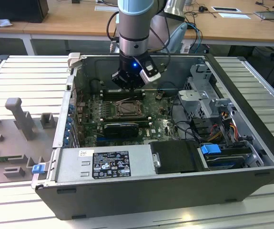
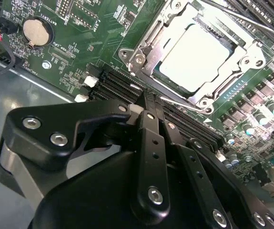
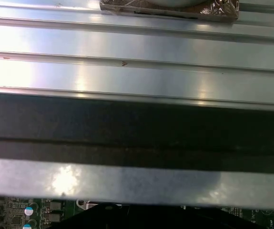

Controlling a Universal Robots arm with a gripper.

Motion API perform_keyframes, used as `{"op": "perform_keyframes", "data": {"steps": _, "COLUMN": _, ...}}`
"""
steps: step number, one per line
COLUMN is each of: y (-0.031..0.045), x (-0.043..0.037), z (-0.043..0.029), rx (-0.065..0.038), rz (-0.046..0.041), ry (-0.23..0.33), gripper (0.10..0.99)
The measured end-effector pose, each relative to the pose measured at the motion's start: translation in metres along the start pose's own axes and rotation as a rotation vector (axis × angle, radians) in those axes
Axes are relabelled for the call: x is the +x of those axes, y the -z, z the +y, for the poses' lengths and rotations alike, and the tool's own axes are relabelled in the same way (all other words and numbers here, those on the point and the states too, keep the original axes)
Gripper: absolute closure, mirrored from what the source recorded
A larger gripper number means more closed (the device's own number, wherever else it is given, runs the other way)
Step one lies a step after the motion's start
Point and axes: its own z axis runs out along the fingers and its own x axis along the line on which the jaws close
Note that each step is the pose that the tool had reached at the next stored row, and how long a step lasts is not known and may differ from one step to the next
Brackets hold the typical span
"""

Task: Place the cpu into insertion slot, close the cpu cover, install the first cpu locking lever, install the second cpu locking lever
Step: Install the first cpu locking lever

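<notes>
The pale silvery cpu [image 2: 194, 57] lies flat in the insertion slot [image 1: 126, 109] on the green motherboard. The silvery cpu cover [image 2: 148, 45] lies down around it as a frame, and the chip shows through the cut-out. A thin metal lever rod [image 2: 179, 101] runs along the socket edge nearest my fingertips. My gripper [image 2: 148, 102] is shut with nothing seen between its black fingers, its tips just short of that socket edge, over the memory slots. In the exterior view the gripper [image 1: 129, 85] hangs inside the open case, just behind the socket.
Black memory slots [image 2: 113, 81] lie between fingers and socket. A coin battery [image 2: 36, 31] sits further off. A black heatsink block [image 1: 121, 128], the power supply [image 1: 106, 164], a drive cage [image 1: 208, 95] and the case walls [image 3: 137, 129] crowd the socket. Grey fixtures [image 1: 20, 117] stand outside the case.
</notes>
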Motion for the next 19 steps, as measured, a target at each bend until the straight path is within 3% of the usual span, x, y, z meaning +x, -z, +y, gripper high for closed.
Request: {"op": "perform_keyframes", "data": {"steps": 19, "y": -0.0068, "x": 0.0002, "z": -0.001, "rx": 0.0, "rz": -0.0001, "ry": 0.0, "gripper": 0.98}}
